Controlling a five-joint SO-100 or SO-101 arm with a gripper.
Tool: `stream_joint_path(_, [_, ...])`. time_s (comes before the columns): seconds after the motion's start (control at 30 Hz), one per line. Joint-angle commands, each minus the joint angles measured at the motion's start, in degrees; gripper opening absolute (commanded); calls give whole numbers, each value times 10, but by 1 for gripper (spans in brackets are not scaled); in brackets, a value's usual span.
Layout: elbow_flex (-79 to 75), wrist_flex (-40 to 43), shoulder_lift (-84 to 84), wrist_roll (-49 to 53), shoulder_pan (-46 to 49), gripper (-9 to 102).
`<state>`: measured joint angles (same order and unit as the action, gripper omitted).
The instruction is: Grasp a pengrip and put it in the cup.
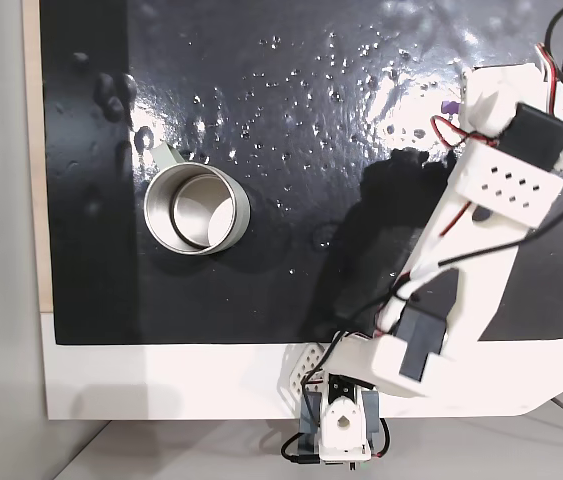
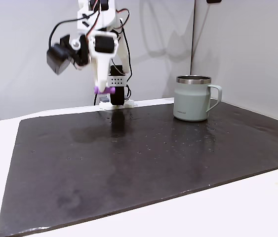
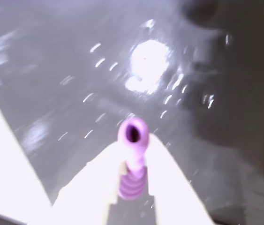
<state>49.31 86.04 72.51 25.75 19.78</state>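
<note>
My white gripper (image 3: 132,157) is shut on the purple ribbed pengrip (image 3: 132,154), whose hollow end points out past the fingertips in the wrist view. In a fixed view from the side the pengrip (image 2: 104,90) hangs in the gripper (image 2: 104,88) well above the black mat, at the back left. From above, only a purple tip of the pengrip (image 1: 449,106) shows beside the arm at the right. The metal cup (image 1: 197,209) stands upright on the mat's left half in that view; from the side the cup (image 2: 194,98) stands to the right of the gripper, apart from it.
The black glossy mat (image 2: 139,153) covers most of the white table, with glare specks on it. The arm's base (image 1: 341,425) sits at the near edge in the view from above. Red and black cables (image 1: 561,60) loop by the wrist.
</note>
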Motion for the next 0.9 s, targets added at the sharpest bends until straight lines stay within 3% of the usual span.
stream_joint_path(0.0, [19, 11, 156, 9, -4, 0])
stream_joint_path(0.37, [149, 5, 297, 33, -22, 0])
stream_joint_path(0.53, [141, 73, 316, -13, -124, 0])
stream_joint_path(0.87, [155, 110, 335, -129, -360, 0])
